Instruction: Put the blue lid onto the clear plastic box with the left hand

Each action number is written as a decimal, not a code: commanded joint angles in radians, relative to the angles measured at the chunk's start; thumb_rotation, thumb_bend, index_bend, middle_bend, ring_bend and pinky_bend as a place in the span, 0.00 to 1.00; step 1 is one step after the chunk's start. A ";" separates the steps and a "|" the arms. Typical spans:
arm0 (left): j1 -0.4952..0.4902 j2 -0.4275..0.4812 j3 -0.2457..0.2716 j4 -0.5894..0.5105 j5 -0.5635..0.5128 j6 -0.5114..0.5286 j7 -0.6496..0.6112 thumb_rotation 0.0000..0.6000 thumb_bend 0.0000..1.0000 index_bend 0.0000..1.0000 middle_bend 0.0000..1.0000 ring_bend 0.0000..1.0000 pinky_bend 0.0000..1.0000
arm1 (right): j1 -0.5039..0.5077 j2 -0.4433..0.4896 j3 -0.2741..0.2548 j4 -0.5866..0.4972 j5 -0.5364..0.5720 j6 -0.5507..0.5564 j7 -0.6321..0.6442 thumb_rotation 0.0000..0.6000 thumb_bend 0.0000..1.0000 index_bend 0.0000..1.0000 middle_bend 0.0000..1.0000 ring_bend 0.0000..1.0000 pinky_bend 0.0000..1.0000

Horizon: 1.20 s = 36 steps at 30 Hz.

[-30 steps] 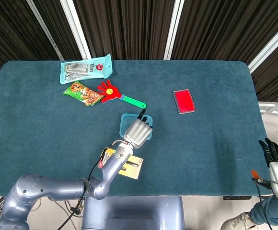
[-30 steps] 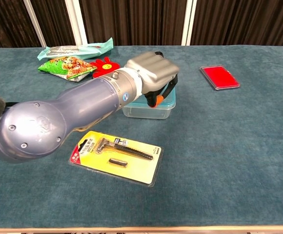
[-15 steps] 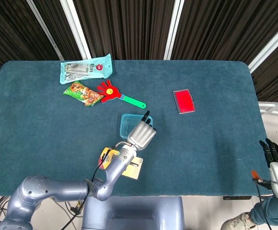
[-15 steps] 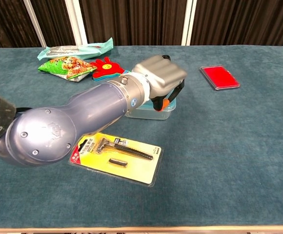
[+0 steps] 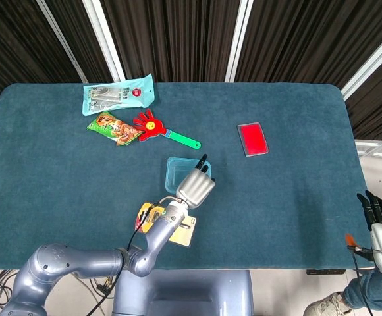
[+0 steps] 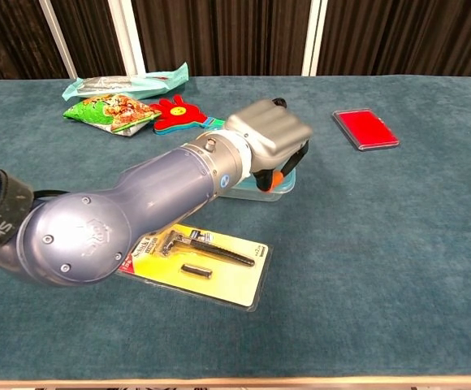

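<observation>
One left hand (image 5: 195,187) hovers over the lidded clear plastic box (image 5: 178,172) — fingers apart, empty.

clear plastic box (image 6: 278,186) mostly hidden behind left hand (image 6: 270,136), fingers unseen

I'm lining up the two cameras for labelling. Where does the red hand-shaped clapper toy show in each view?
Head view: red hand-shaped clapper toy lies upper left of centre, its green handle pointing right toward the clear plastic box.
Chest view: clapper toy sits at top, left of centre, partly hidden behind the left hand.
Shared landmark: the green snack bag lies beside it in both.
</observation>
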 commanded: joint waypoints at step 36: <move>0.097 0.165 -0.092 -0.182 0.114 0.138 -0.107 1.00 0.47 0.47 0.37 0.18 0.04 | -0.001 -0.003 0.007 0.002 0.005 0.011 -0.004 1.00 0.34 0.00 0.01 0.00 0.00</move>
